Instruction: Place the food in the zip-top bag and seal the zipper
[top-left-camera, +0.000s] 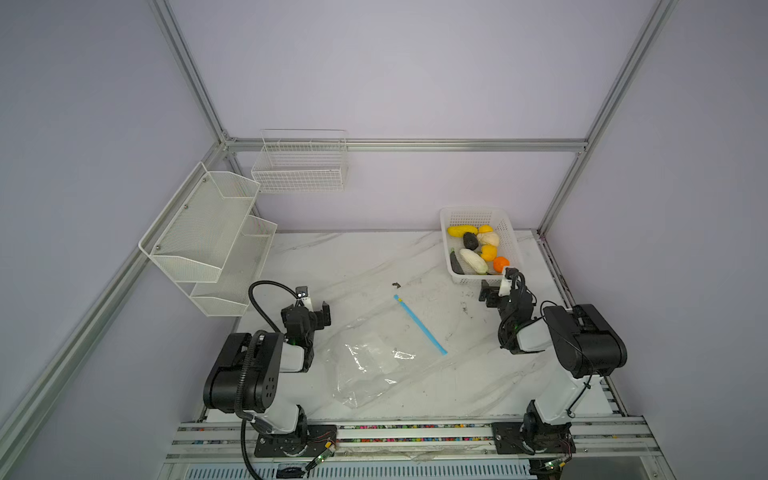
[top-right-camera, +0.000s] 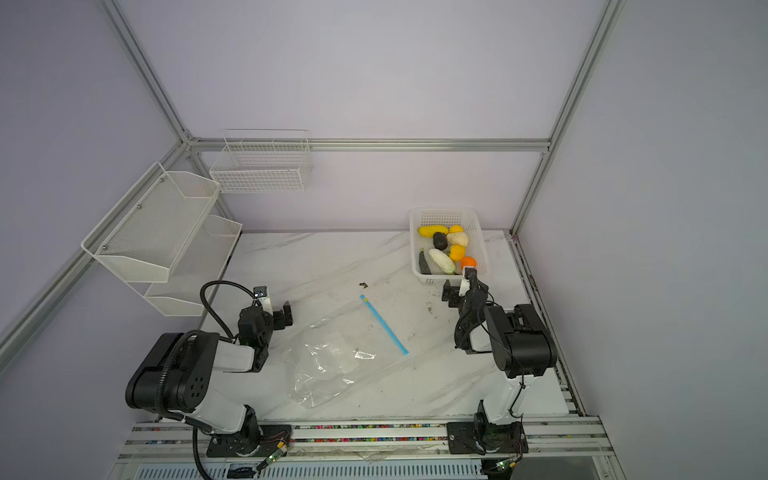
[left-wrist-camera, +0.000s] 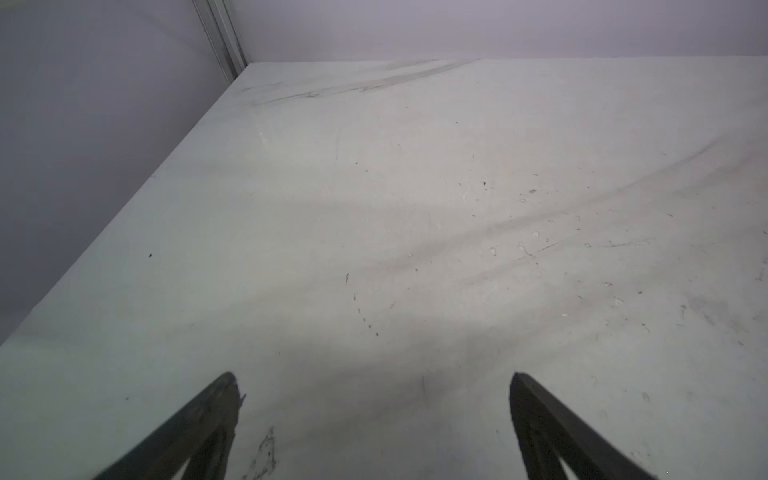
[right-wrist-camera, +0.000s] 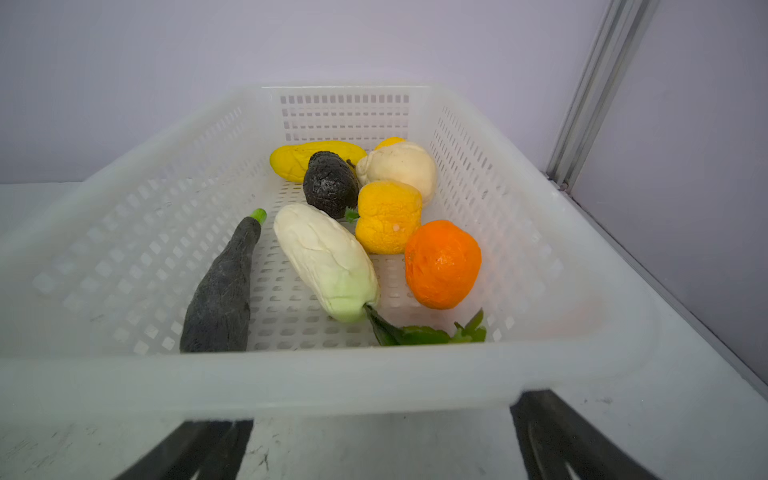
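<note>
The right gripper (right-wrist-camera: 378, 415), jaws spread and empty, sits just outside the near wall of the basket (right-wrist-camera: 374, 374). A low reach could catch that rim and shove the basket. The food (right-wrist-camera: 328, 262) lies inside, beyond the wall. The bag (top-left-camera: 370, 365) lies flat between the arms, well apart from the food. Its zipper (top-left-camera: 419, 324) may be shut, hard to tell, so food could push it away. The left gripper (top-left-camera: 315, 301), also spread and empty, hovers beside the bag.
</note>
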